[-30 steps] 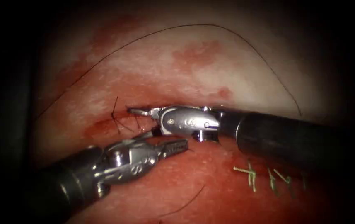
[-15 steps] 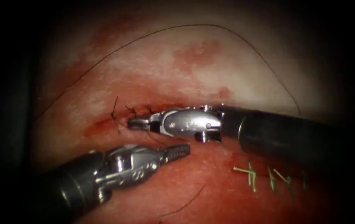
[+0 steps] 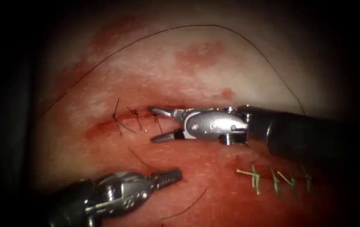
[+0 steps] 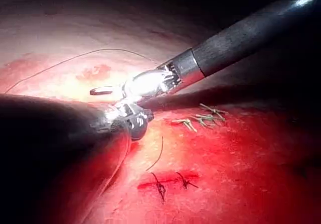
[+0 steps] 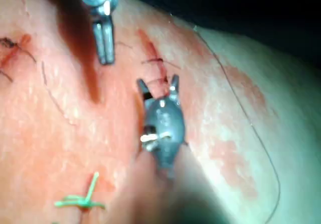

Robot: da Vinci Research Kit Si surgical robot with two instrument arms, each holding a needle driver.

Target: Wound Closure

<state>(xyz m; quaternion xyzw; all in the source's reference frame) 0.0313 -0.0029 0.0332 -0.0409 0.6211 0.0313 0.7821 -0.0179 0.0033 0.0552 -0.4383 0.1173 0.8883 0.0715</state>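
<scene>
Glistening red tissue (image 3: 213, 185); right end effector (image 3: 156, 124) gapes empty over dark stitches (image 3: 135, 119).

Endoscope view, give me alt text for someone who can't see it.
The right hand, jaws open and empty, straddles dark stitches on the cut in the tissue. The left hand, shut on a piece of dark thread, lies below; thread arcs above.

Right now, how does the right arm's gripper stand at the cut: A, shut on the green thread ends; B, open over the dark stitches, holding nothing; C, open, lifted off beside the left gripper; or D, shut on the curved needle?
B: the right gripper has its jaws spread apart over the dark stitches on the cut, with nothing held between them.
</scene>
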